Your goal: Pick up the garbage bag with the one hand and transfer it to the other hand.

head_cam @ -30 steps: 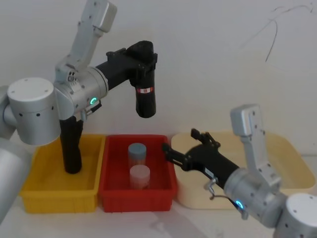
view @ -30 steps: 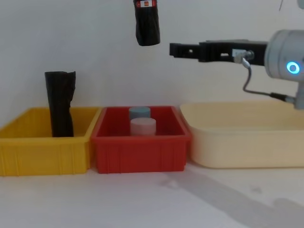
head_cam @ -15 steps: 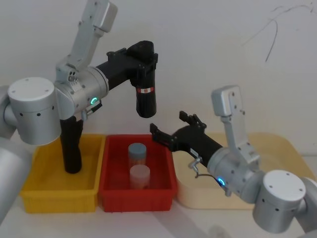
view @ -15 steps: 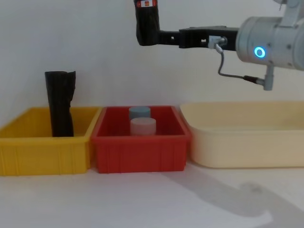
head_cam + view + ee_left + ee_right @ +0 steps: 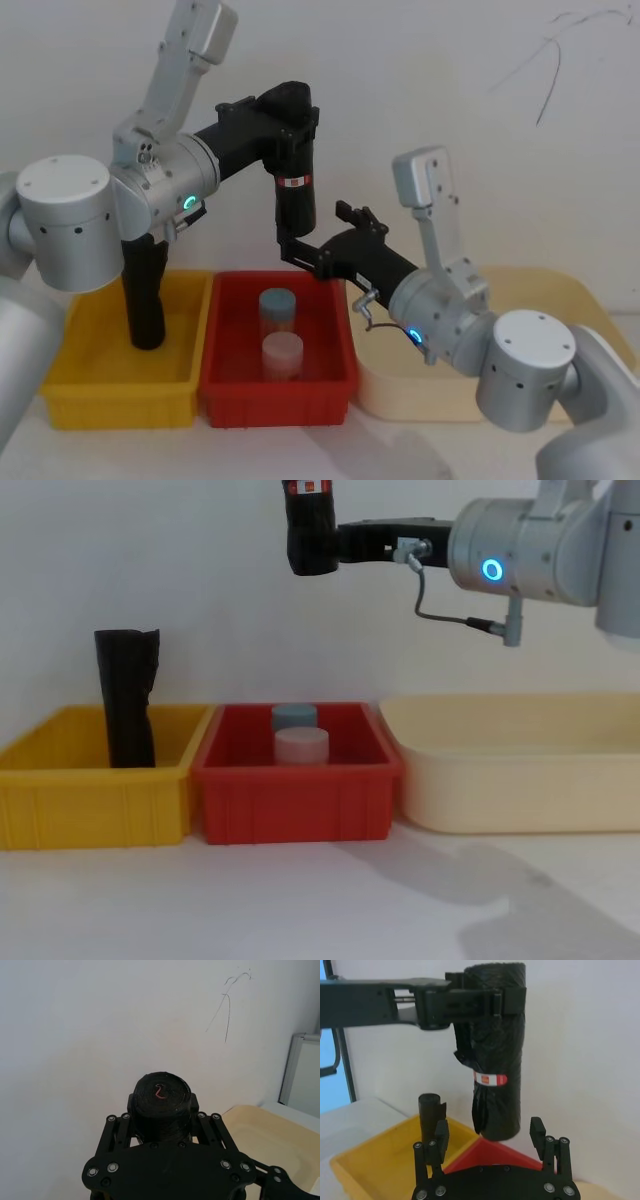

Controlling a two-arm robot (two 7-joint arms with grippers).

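- The cream tray [image 5: 520,780] sits low on the table, below the right gripper [image 5: 489,1134] and off to its right.
- The yellow bin [image 5: 90,800] lies well below the left gripper [image 5: 292,125], on its left side.
- The red bin [image 5: 295,800] stands between them, almost straight under both grippers.
- The left gripper is clamped on the top end of the garbage bag [image 5: 296,200] and holds it high above the red bin.
- The garbage bag is a black roll with a red-and-white band; it hangs upright from that grip.
- The right gripper's fingers [image 5: 441,1135] are spread wide. The bag's lower end sits between them, and we see a gap on each side.
- A second black roll [image 5: 127,700] stands in the yellow bin, far below the left gripper.
- Two small cylinders, one blue-grey [image 5: 277,305] and one white [image 5: 282,352], stand in the red bin under the bag.
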